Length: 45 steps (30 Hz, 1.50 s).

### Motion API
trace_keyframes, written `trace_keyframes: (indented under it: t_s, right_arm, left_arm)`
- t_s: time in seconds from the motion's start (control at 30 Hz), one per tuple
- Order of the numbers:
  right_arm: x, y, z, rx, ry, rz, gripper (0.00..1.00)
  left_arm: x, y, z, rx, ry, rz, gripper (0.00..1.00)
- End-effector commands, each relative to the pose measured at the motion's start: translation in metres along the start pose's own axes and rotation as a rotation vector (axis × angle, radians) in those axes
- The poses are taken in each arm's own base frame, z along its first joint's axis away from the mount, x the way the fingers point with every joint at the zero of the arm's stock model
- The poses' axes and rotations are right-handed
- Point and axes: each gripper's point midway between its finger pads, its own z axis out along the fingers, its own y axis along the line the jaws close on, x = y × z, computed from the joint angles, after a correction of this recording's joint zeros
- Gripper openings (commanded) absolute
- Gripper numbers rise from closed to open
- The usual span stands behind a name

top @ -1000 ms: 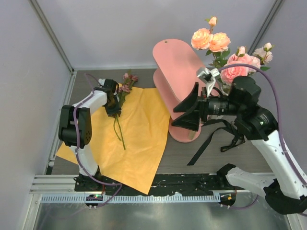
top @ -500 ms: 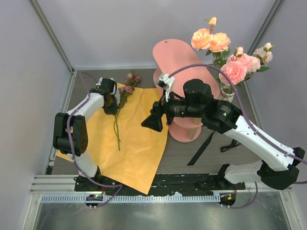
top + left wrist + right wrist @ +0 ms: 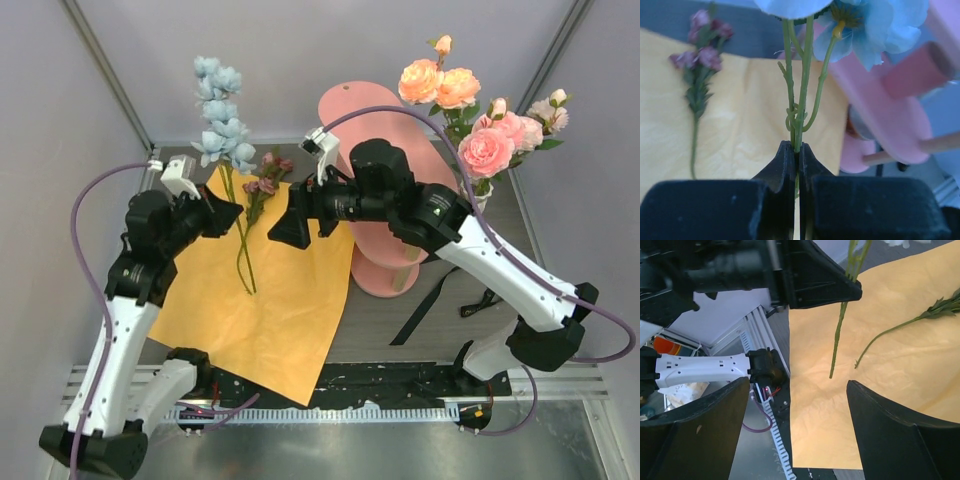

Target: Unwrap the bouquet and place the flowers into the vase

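Two claws share this step, which I judge to be a handover of the tall pale blue artificial flower point(image 3: 222, 110). The left claw point(image 3: 796, 147) is pressed together on its thin green stem, holding it upright above the flat sheet of bright orange wrapping paper point(image 3: 290, 290). The bare lower stem hangs free beneath the grip. The right claw point(image 3: 799, 385) faces that hanging stem with its two black fingers spread wide apart and nothing between them.

To do it well, the right claw should take the free stem below the left grip, centred between its pads, and clamp fully before the left one lets go. The stem is thin and springy, so an off-centre pinch would probably let it twist or slide.

The small cream-white ribbed vase point(image 3: 479, 195) shows only as a sliver at the far right of the counter. It sits beside the pink oval tiered shelf point(image 3: 380, 130) and under the peach and pink roses point(image 3: 440, 85) already standing in it. The carry should therefore go high over the shelf with the stem tip pointing down, then come down beside the roses without knocking them.

One dusty mauve sprig point(image 3: 262, 180) lies on the paper, just beside the lifted stem, not yet moved. The right claw should stay clear of it.
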Motion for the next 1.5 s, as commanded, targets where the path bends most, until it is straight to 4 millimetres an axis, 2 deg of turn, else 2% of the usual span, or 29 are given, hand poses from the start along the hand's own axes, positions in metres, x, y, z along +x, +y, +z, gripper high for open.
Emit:
trace_keyframes:
  t_s: [0.0, 0.13, 0.2, 0.23, 0.27, 0.4, 0.53, 0.6, 0.67, 0.7, 0.73, 0.9, 0.93, 1.0, 1.03, 1.07, 1.13, 1.17, 1.2, 1.27, 1.3, 1.33, 1.43, 1.47]
  right_arm:
    - [-0.012, 0.025, 0.004, -0.123, -0.011, 0.014, 0.84]
    - [-0.016, 0.031, 0.012, -0.173, -0.045, 0.030, 0.82]
    - [-0.029, 0.033, 0.011, -0.176, -0.112, 0.033, 0.79]
    - [-0.025, 0.028, 0.014, -0.160, -0.119, 0.042, 0.75]
    - [-0.038, 0.030, 0.009, -0.159, -0.181, 0.035, 0.72]
    - [-0.047, 0.026, 0.011, -0.143, -0.258, 0.064, 0.59]
    - [-0.053, 0.010, 0.015, -0.046, -0.323, 0.070, 0.46]
    - [-0.060, 0.003, 0.016, 0.020, -0.378, 0.080, 0.45]
    - [-0.059, 0.003, 0.021, 0.054, -0.390, 0.088, 0.47]
    - [-0.064, -0.011, 0.021, 0.142, -0.423, 0.100, 0.48]
    - [-0.065, -0.006, 0.026, 0.155, -0.423, 0.101, 0.50]
    - [-0.063, -0.012, 0.034, 0.292, -0.435, 0.086, 0.62]
    - [-0.066, -0.009, 0.033, 0.311, -0.451, 0.080, 0.63]
    - [-0.060, -0.014, 0.042, 0.358, -0.425, 0.060, 0.64]
    - [-0.067, -0.013, 0.042, 0.381, -0.438, 0.059, 0.64]
    - [-0.059, -0.014, 0.052, 0.397, -0.406, 0.048, 0.63]
    - [-0.062, -0.018, 0.049, 0.463, -0.415, 0.029, 0.62]
    - [-0.056, -0.015, 0.058, 0.478, -0.395, 0.012, 0.58]
    - [-0.063, -0.013, 0.055, 0.486, -0.407, -0.003, 0.56]
    - [-0.054, -0.013, 0.063, 0.531, -0.384, -0.028, 0.53]
    - [-0.061, -0.011, 0.062, 0.541, -0.398, -0.032, 0.52]
    - [-0.056, -0.013, 0.064, 0.565, -0.372, -0.051, 0.51]
    - [-0.054, -0.010, 0.067, 0.618, -0.364, -0.094, 0.45]
    - [-0.056, -0.012, 0.065, 0.646, -0.374, -0.102, 0.39]
  left_arm:
    - [-0.023, -0.076, -0.039, 0.408, -0.145, 0.121, 0.00]
    - [-0.021, -0.098, -0.057, 0.530, -0.150, 0.109, 0.00]
    - [-0.020, -0.107, -0.063, 0.591, -0.152, 0.109, 0.00]
    - [-0.019, -0.109, -0.064, 0.606, -0.144, 0.095, 0.00]
    - [-0.020, -0.112, -0.066, 0.626, -0.152, 0.101, 0.00]
    - [-0.018, -0.118, -0.069, 0.668, -0.144, 0.088, 0.00]
    - [-0.018, -0.120, -0.069, 0.677, -0.143, 0.076, 0.00]
    - [-0.018, -0.119, -0.069, 0.676, -0.144, 0.077, 0.00]
    - [-0.018, -0.117, -0.067, 0.667, -0.148, 0.075, 0.00]
    - [-0.018, -0.116, -0.066, 0.663, -0.147, 0.074, 0.00]
    - [-0.017, -0.116, -0.064, 0.660, -0.147, 0.071, 0.00]
    - [-0.018, -0.113, -0.061, 0.642, -0.148, 0.069, 0.00]
    - [-0.017, -0.112, -0.060, 0.639, -0.146, 0.069, 0.00]
    - [-0.016, -0.111, -0.059, 0.632, -0.141, 0.068, 0.00]
    - [-0.015, -0.110, -0.059, 0.629, -0.140, 0.071, 0.00]
    - [-0.016, -0.110, -0.059, 0.626, -0.142, 0.072, 0.00]
    - [-0.015, -0.108, -0.059, 0.616, -0.140, 0.077, 0.00]
    - [-0.015, -0.108, -0.059, 0.611, -0.141, 0.078, 0.00]
    - [-0.015, -0.108, -0.060, 0.612, -0.142, 0.082, 0.00]
    - [-0.014, -0.106, -0.059, 0.604, -0.138, 0.085, 0.00]
    - [-0.014, -0.106, -0.060, 0.602, -0.139, 0.087, 0.00]
    - [-0.014, -0.106, -0.059, 0.598, -0.137, 0.089, 0.00]
    - [-0.012, -0.104, -0.059, 0.591, -0.137, 0.096, 0.00]
    - [-0.012, -0.103, -0.059, 0.587, -0.137, 0.097, 0.00]
